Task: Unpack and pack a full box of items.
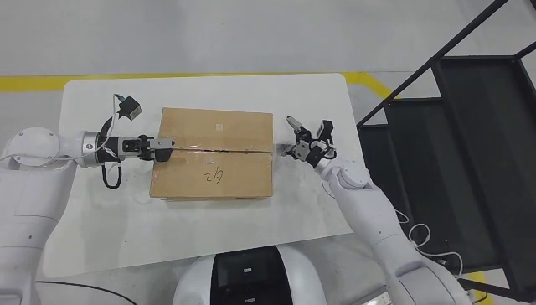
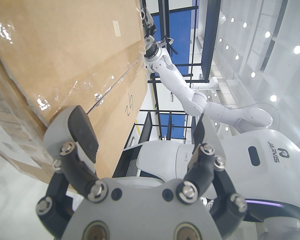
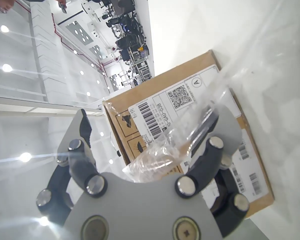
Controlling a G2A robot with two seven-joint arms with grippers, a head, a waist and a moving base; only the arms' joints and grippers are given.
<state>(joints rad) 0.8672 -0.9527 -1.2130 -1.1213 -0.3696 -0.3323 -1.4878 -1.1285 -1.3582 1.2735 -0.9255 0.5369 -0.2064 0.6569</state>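
Closed box (image 1: 212, 154) centred on my white surface (image 1: 310, 95), one tool at each end.
I see the left tool (image 1: 167, 148) spread apart at the taped seam's end. The right tool (image 1: 308, 131), fingers apart beside the opposite end, has crumpled clear tape (image 3: 160, 151) clinging to one finger.

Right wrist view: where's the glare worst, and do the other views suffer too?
Right wrist view: ceiling lamps flare into streaks, and crumpled clear tape glints over the label on the box. Left wrist view: bright highlights on the seam tape. Top view: even light, no glare.
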